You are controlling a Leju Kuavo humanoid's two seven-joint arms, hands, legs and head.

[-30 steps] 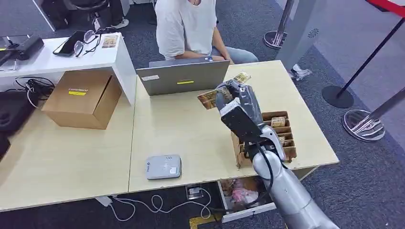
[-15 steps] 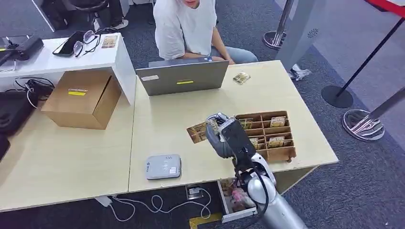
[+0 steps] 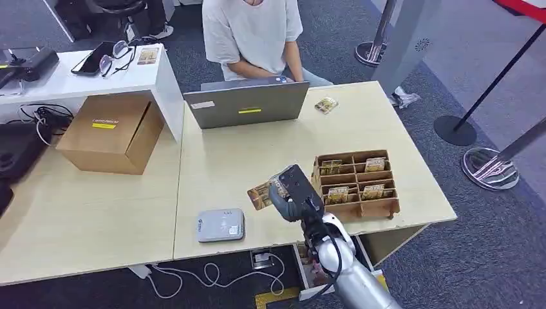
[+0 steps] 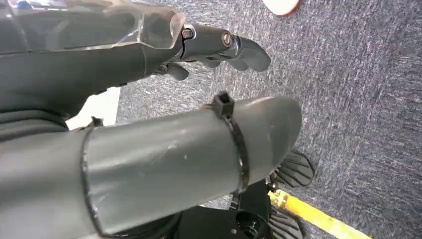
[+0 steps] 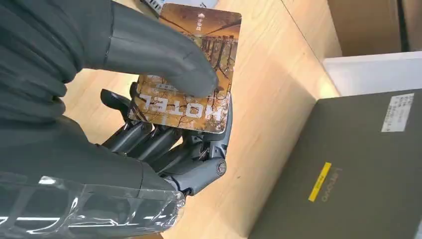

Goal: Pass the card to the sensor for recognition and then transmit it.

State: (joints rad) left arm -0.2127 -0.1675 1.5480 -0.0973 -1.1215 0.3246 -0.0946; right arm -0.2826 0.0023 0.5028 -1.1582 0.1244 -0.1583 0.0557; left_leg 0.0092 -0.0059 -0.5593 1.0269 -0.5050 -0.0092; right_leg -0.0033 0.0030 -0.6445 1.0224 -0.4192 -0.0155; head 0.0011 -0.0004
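Note:
My right hand (image 3: 291, 190) hangs over the front middle of the pale wooden table (image 3: 232, 164) and pinches a brown hotel card (image 3: 260, 194) between thumb and fingers. In the right wrist view the card (image 5: 191, 74) lies flat under the thumb (image 5: 164, 55), printed side showing. The grey card sensor (image 3: 220, 224) sits near the table's front edge, left of and below the card, apart from it. My left hand (image 4: 219, 47) hangs over the carpet with its fingers open and nothing in them.
A wooden compartment tray (image 3: 358, 182) with several cards stands just right of my right hand. A grey laptop (image 3: 246, 103) is at the far edge, a person (image 3: 254, 32) seated behind it. A loose card (image 3: 326, 105) lies far right. A cardboard box (image 3: 112, 132) sits left.
My right arm has come down and back from near the laptop, carrying the card towards the table's front and left, closer to the sensor. The person has shifted slightly.

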